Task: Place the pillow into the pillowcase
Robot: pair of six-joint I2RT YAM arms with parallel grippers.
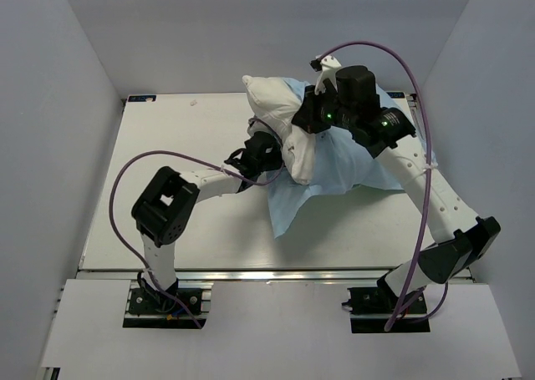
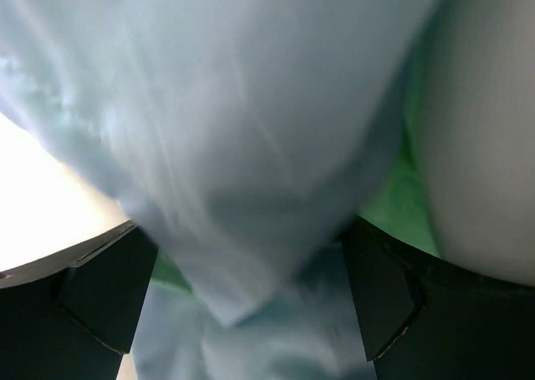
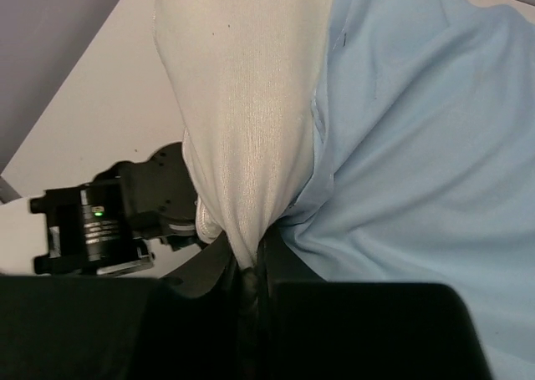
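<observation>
Top external view first: the pillow (image 1: 280, 108) is up near 12 o'clock on the table (image 1: 167, 146), all bunched up, with one corner poking out toward 11 o'clock and the rest running down toward the middle. The pillowcase (image 1: 343, 175) lies under and beside it, plain light blue side up. It spreads out toward 3 o'clock, and one corner points down at 6 o'clock. From up there most of the pillow looks to be outside the case.

The right gripper (image 1: 308, 119) sits on the pillow's 3 o'clock edge. Its wrist cam shows it pinched tight on a fold of the white pillow fabric, which pulls taut up from the pinch, with blue case cloth right next to it at 3 o'clock.

The left gripper (image 1: 264, 152) is tucked against the pillow's 8 o'clock side. Its wrist cam is pretty blurry, but the fingers (image 2: 104, 288) are spread wide, with pale blue cloth sagging between them and nothing pinched. There's a sliver of green at 4 o'clock in that view and white pillow at 3 o'clock.
</observation>
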